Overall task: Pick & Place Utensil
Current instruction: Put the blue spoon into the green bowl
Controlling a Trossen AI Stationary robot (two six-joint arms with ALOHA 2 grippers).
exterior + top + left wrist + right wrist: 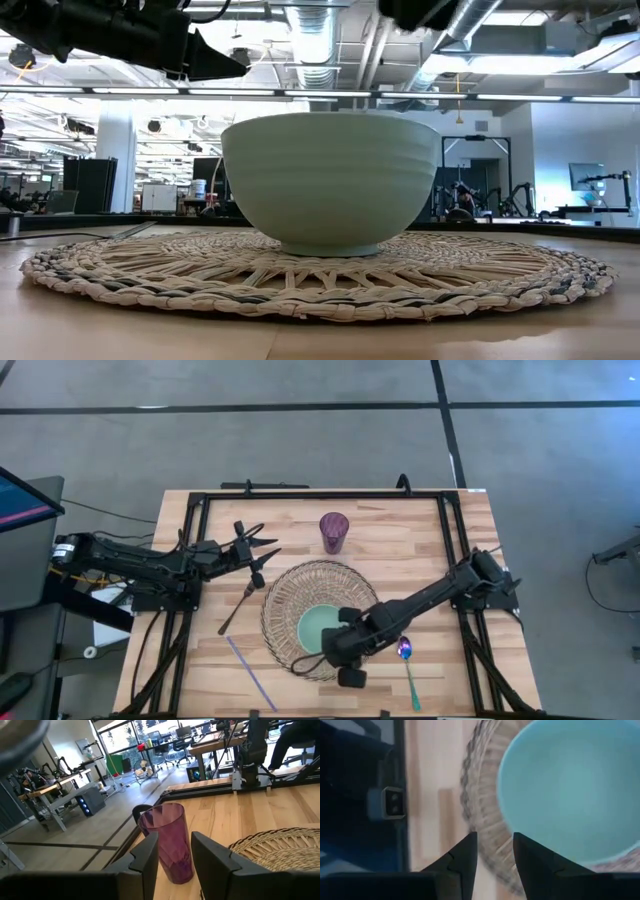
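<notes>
Hovering over the pale green ceramic bowl [320, 628] on the round woven placemat [290, 595], my right gripper [333, 656] seems empty, fingers parted; my left gripper [262, 550] is spread near the purple faceted tumbler [167, 840]. No writing is legible. The iridescent spoon with a teal handle [408, 665] lies beside the mat, the dark fork [238, 607] opposite.

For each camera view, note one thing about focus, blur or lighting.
High view: even light, table sharp. Low view: bowl backlit by bright ceiling lights. Left wrist view: purple cup sharp, near fingers soft. Right wrist view: bowl and woven mat blurred.
</notes>
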